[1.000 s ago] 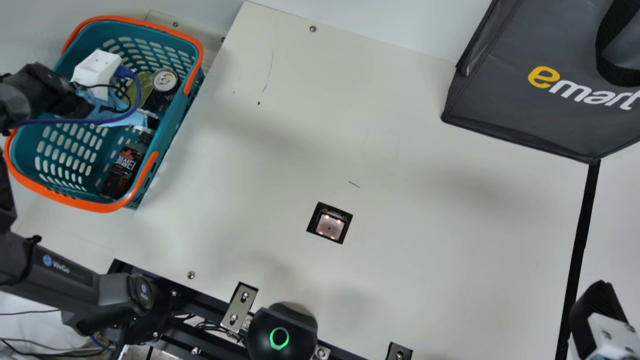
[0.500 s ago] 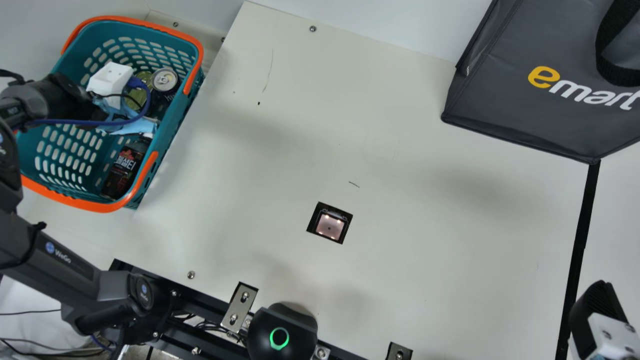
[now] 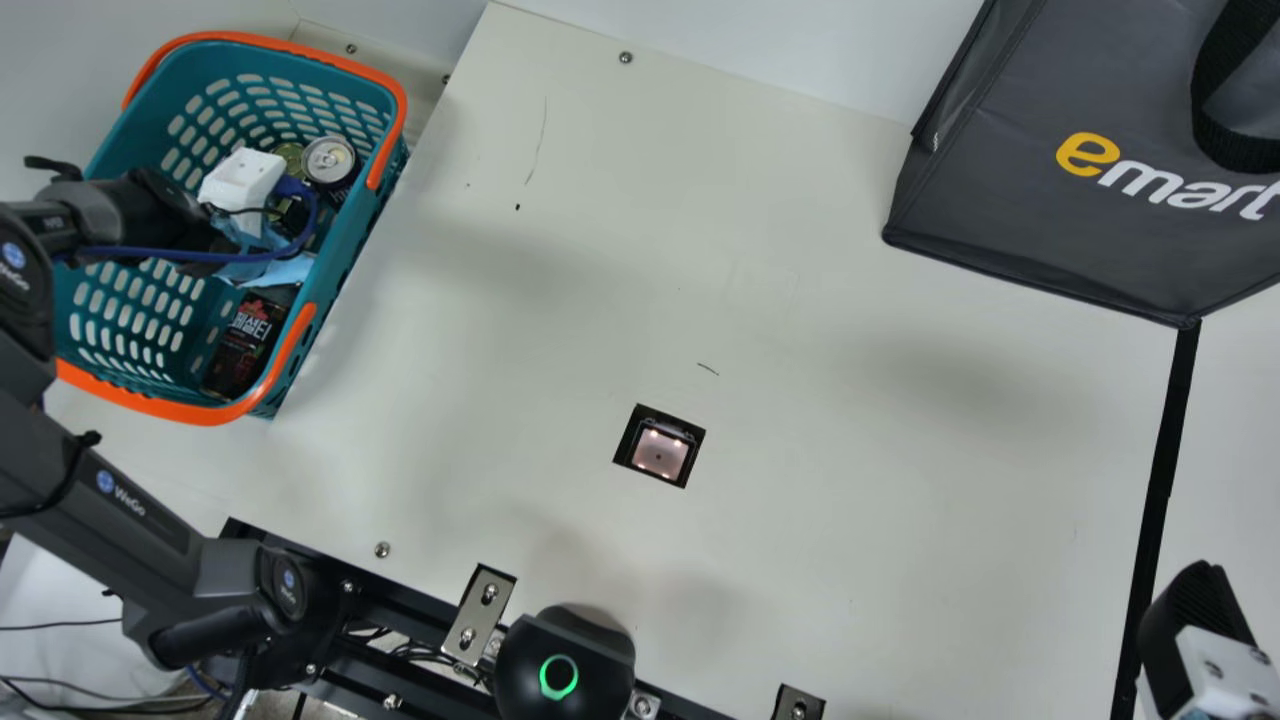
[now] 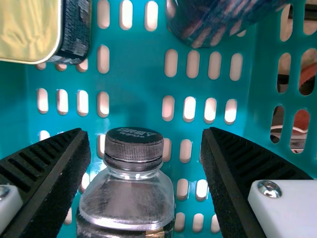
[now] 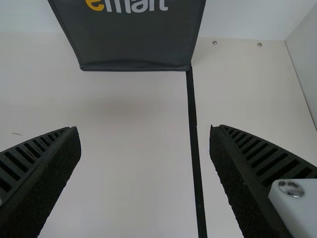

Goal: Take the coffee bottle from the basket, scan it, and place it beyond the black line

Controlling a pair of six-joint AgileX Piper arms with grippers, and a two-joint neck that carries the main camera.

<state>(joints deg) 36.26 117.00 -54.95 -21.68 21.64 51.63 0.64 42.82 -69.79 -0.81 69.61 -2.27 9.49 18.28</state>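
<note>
1. Inside the basket (image 4: pixel 133 89), left wrist view: coffee bottle (image 4: pixel 126 198) is standing or leaning cap-end toward the left gripper (image 4: pixel 144 133); exact tilt, can't tell. Fingers are sitting spread around the cap (image 4: pixel 133 144), gripping nothing. Cap is lying nearer one finger than the other, so closing probably needs a small sideways centering, then going deeper along the bottle's long axis to catch the body.
2. Beside the basket's table-side wall, main view: bottle is resting within, long axis running slantwise along that wall, cap end toward the left gripper, base pointing away. Scanner (image 3: pixel 660 450) is sitting out on the table, between basket and black line (image 3: pixel 1150 530).
3. Well apart from the basket, right wrist view: right gripper (image 5: pixel 143 130) is hanging by the black line, fingers spread, gripping nothing. Left is being the nearer arm; pick looks like its job.
</note>
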